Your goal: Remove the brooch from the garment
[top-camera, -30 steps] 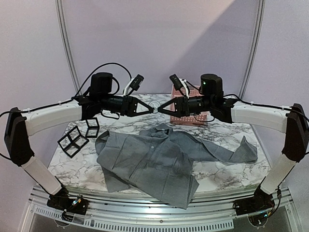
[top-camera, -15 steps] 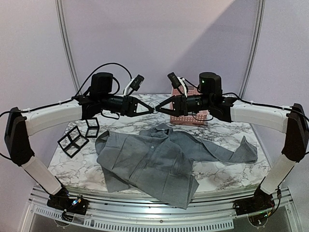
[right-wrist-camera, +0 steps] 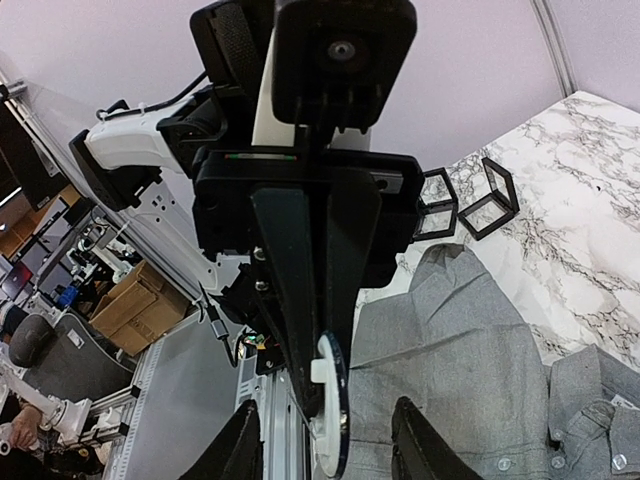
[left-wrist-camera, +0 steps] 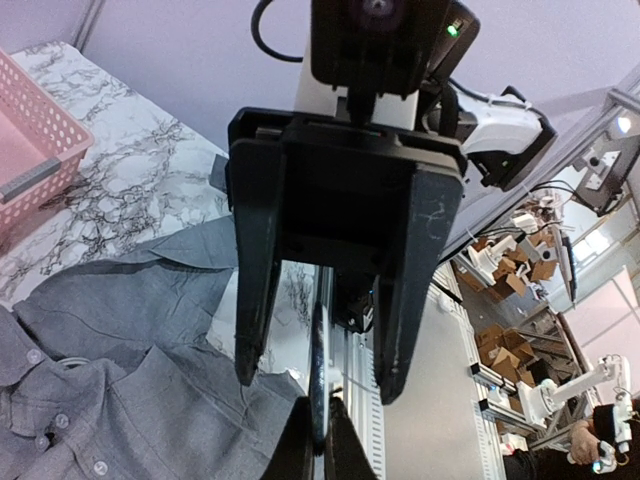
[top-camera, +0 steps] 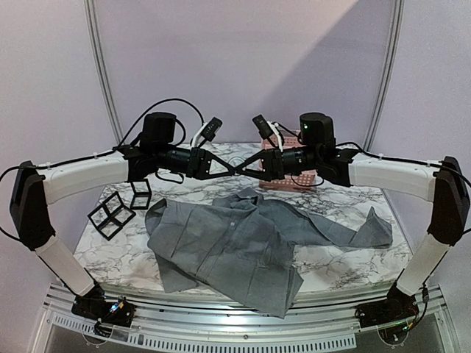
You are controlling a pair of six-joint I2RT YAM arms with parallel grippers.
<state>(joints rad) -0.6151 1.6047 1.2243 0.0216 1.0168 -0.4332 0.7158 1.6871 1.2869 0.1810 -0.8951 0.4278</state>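
The grey garment [top-camera: 235, 235] lies spread on the marble table [top-camera: 346, 265]. It also shows under the grippers as garment [left-wrist-camera: 120, 400] and garment [right-wrist-camera: 470, 370]. Both grippers meet in mid-air above its collar. My left gripper [top-camera: 231, 171] is shut on the brooch [left-wrist-camera: 318, 385], a thin round disc with a white back and dark rim, held edge-on at its fingertips [left-wrist-camera: 296, 445]. My right gripper [top-camera: 234, 166] is open, its fingers [right-wrist-camera: 240, 445] standing on either side of the brooch [right-wrist-camera: 330, 410] with gaps on both sides.
A pink basket [top-camera: 302, 180] stands at the back of the table behind the right arm, also seen as the basket [left-wrist-camera: 30, 150]. Black wire cubes [top-camera: 114, 209] sit at the left, next to the garment's sleeve.
My right gripper has moved left until its fingers overlap the left fingertips and the brooch, and its jaws have narrowed a little. The left gripper has held still, shut.
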